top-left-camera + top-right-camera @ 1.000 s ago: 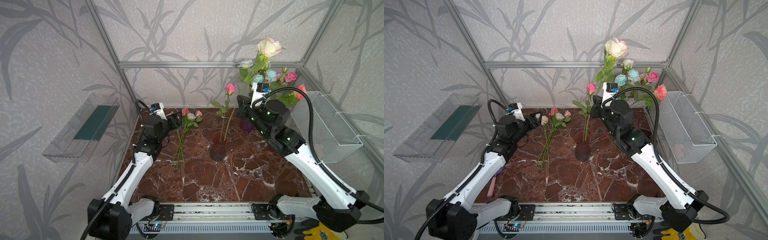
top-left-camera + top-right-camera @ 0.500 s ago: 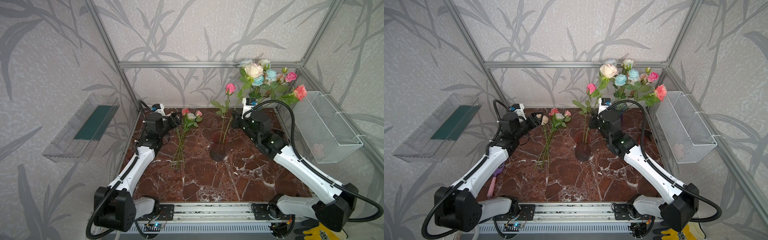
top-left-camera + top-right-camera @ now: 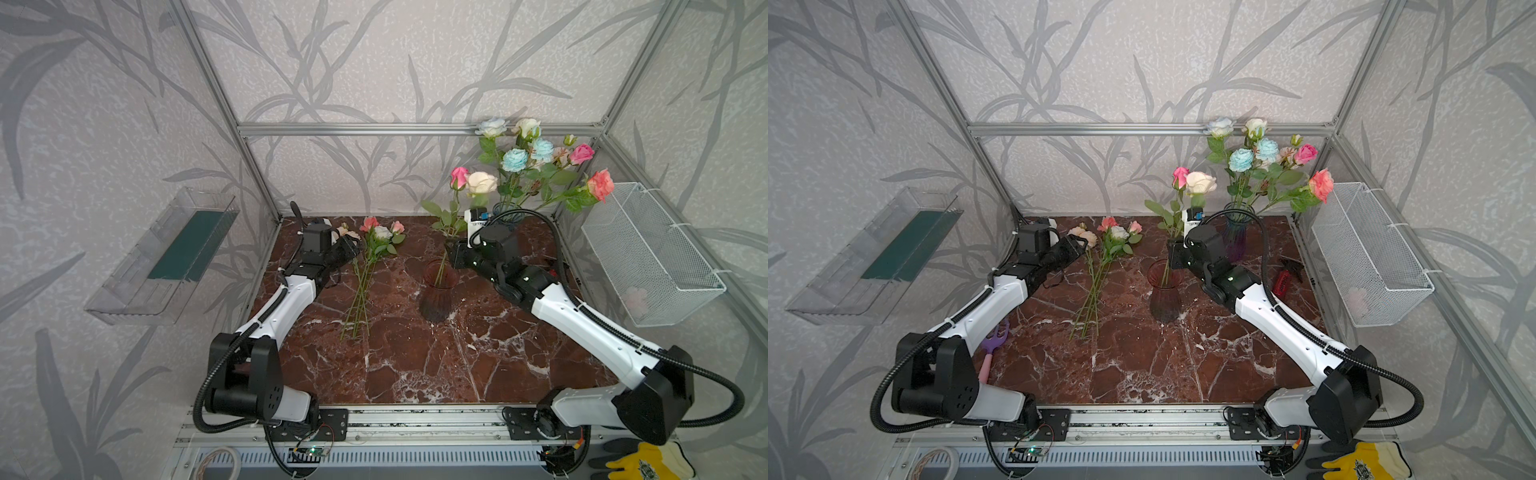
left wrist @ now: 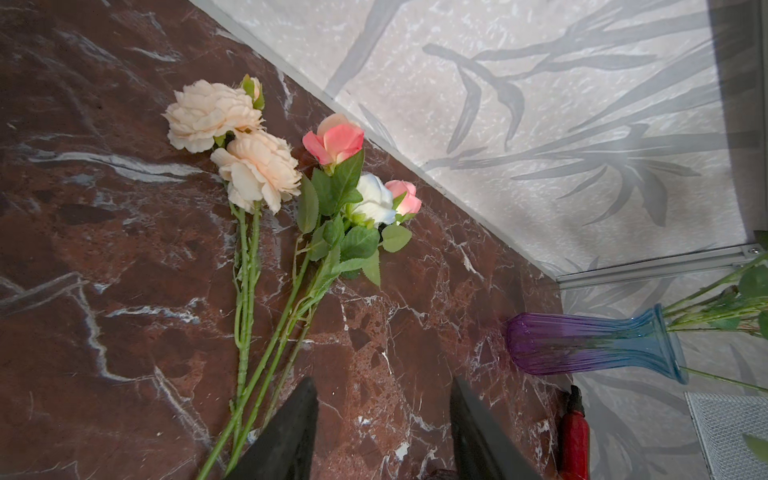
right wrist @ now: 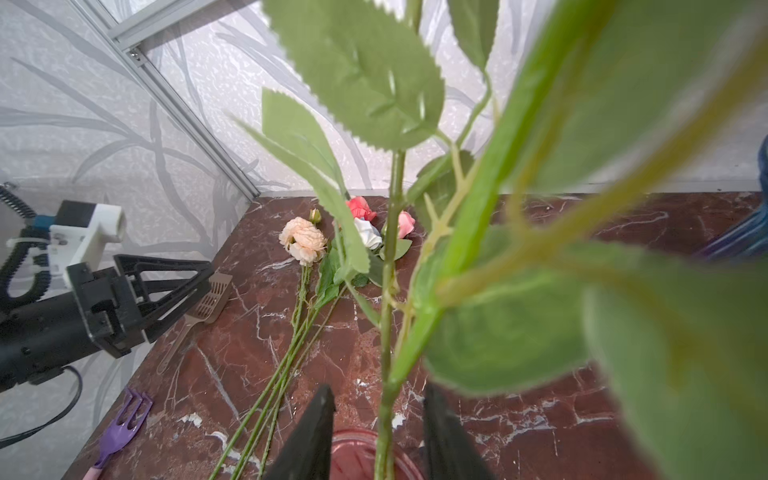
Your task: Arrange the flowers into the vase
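Looking down in both top views, a dark red vase (image 3: 435, 295) stands in the middle of the tabletop (image 3: 415, 365), with a pink rose (image 3: 459, 176) and a cream rose (image 3: 482, 182) rising from it. The right arm (image 3: 582, 316) reaches in from the right, its jaws just above the rim. More flowers (image 3: 374, 253) lie flat at the far left, beside the left arm (image 3: 286, 299). A second vase (image 3: 1235, 237), already full, stands at the far right.

Left wrist view: the jaws are parted and empty, hovering over the lying stems (image 4: 249, 316).

Right wrist view: the jaws stand parted on either side of a rose stem (image 5: 386, 332) without gripping it. The stem runs down into the vase (image 5: 357, 455).

Risk: pulling away sideways could snag a leaf (image 5: 498, 332), dragging the rose out or tipping the vase.
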You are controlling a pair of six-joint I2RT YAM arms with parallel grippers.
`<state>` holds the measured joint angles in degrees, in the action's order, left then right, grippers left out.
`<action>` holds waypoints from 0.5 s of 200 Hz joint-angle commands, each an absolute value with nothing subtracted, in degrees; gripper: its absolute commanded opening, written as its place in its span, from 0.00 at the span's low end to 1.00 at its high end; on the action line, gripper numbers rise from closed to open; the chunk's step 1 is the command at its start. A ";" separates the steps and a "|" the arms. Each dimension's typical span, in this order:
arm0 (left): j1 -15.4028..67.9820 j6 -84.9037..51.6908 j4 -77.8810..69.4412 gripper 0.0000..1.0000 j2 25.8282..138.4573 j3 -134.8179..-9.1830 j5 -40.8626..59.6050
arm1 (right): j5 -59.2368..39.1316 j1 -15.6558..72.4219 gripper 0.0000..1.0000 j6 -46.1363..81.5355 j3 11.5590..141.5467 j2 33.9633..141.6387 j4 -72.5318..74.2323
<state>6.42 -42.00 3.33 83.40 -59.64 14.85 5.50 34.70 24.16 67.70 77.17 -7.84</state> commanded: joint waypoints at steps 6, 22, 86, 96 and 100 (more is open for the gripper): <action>6.13 -41.32 6.75 0.51 85.42 -62.72 14.06 | 3.76 34.56 0.40 24.36 68.53 73.10 -10.17; 6.15 -41.00 7.80 0.51 87.08 -63.41 14.22 | 3.79 34.56 0.42 24.91 67.26 70.78 -10.81; 6.54 -35.31 15.30 0.45 95.39 -68.33 10.17 | 2.44 35.16 0.46 27.61 62.01 58.16 -17.75; 6.75 -33.46 18.13 0.44 97.63 -70.37 9.12 | 2.39 35.37 0.46 28.56 59.69 54.79 -18.38; 6.85 -32.78 19.38 0.43 98.59 -71.27 8.86 | 2.45 35.39 0.46 28.96 58.73 53.38 -18.65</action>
<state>6.44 -37.76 11.73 94.83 -66.50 12.60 2.90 34.89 26.52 62.72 59.92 -14.59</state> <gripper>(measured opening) 0.448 0.460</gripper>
